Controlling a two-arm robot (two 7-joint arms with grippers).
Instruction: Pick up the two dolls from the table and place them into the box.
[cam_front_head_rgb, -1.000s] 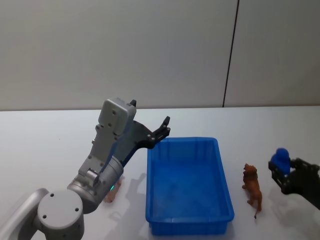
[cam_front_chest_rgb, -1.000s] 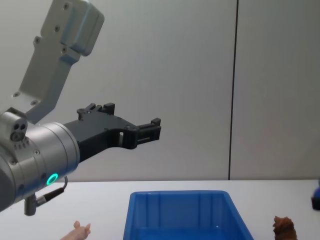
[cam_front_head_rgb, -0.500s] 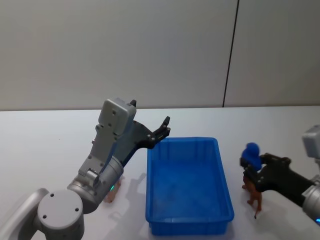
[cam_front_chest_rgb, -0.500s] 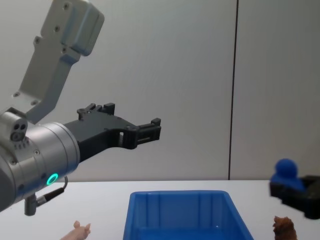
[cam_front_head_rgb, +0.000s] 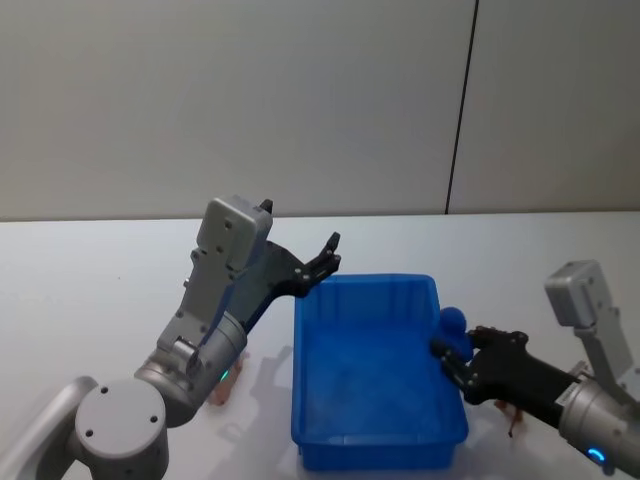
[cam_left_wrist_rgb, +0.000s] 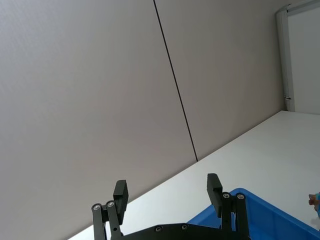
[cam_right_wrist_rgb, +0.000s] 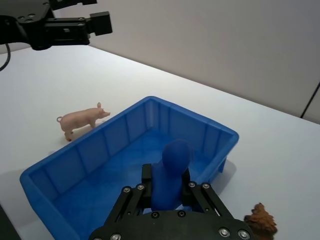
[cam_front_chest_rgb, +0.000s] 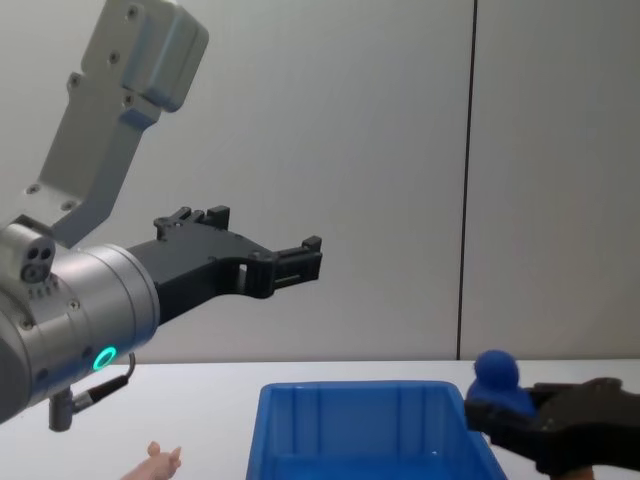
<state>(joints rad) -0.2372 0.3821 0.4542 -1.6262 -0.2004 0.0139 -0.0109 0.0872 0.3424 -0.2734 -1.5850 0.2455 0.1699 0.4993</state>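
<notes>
In the head view, we saw the left gripper (cam_front_head_rgb: 328, 254) raised above the far left corner of the box (cam_front_head_rgb: 380, 438), its fingers apart with nothing between them. The right gripper (cam_front_head_rgb: 447, 352) reached in from the right, clamped on a small blue figure (cam_front_head_rgb: 455, 322) with a round head, which sat over the box's right rim. The pink doll (cam_front_head_rgb: 221, 391) lay on the table (cam_front_head_rgb: 100, 290) just left of the box, half hidden behind the left arm.

In the left wrist view, the left gripper's two fingers stood wide apart and empty against the grey wall (cam_left_wrist_rgb: 100, 75), with one corner of the box beneath them.

In the right wrist view, the right gripper's fingers were closed on both sides of the blue figure, held upright over the box's open inside. The pink doll stood on its legs on the table, outside the box and close to its left wall. The brown doll (cam_right_wrist_rgb: 260, 218) lay on the table outside the box, to the right.

In the chest view, the left gripper hung high over the box's left side. The right gripper came in low from the right, carrying the blue figure just above the box's right edge.
</notes>
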